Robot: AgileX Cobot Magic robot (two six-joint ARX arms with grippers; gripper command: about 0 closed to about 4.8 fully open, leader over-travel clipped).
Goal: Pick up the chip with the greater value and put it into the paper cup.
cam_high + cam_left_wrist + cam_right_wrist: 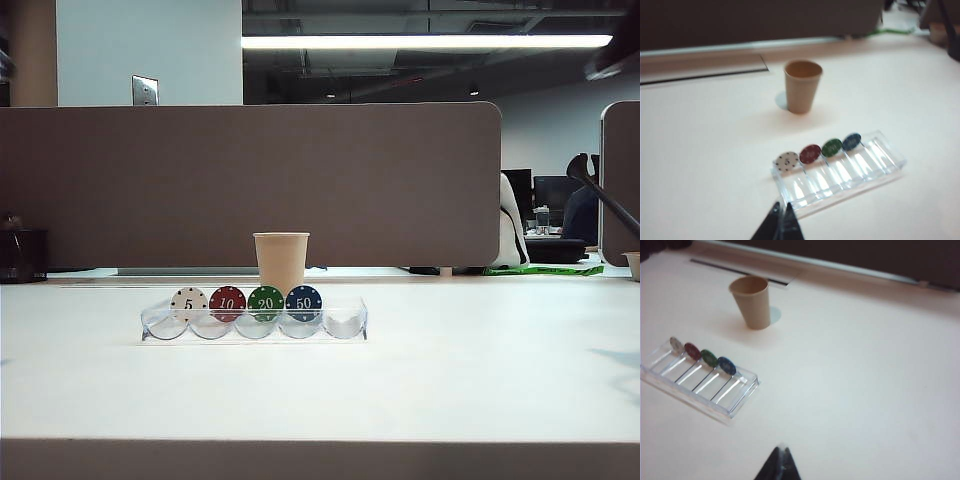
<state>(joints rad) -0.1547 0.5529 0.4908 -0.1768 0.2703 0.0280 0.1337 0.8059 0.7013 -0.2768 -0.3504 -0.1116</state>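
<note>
Nearest the exterior camera, a clear plastic chip rack (pixel 254 325) with scalloped slots sits on the smooth white table (pixel 480 370). Four round chips stand upright in it, side by side: a white "5" chip (pixel 189 303), a red "10" chip (pixel 228 302), a green "20" chip (pixel 265 302) and the blue "50" chip (pixel 303 302); the slot at the rack's right end holds nothing. The tan paper cup (pixel 281 262), tapered with a rolled rim, stands upright just behind the rack, its base hidden by the chips. The right arm's dark gripper appears at the top right corner of this view.

Closest in the left wrist view, the left gripper (pixel 780 224) shows only dark fingertips, cut off by the frame and pressed together on nothing, short of the rack (pixel 840 172). Past it, the blue chip (pixel 851 141) is blurred, its number unreadable; the cup (pixel 802 86) stands farther off.

Closest in the right wrist view, the right gripper (pixel 780 466) shows cropped, blurry dark tips, pressed together and empty, well apart from the rack (pixel 700 382), the blue chip (pixel 726 365) and the cup (pixel 751 302).
</note>
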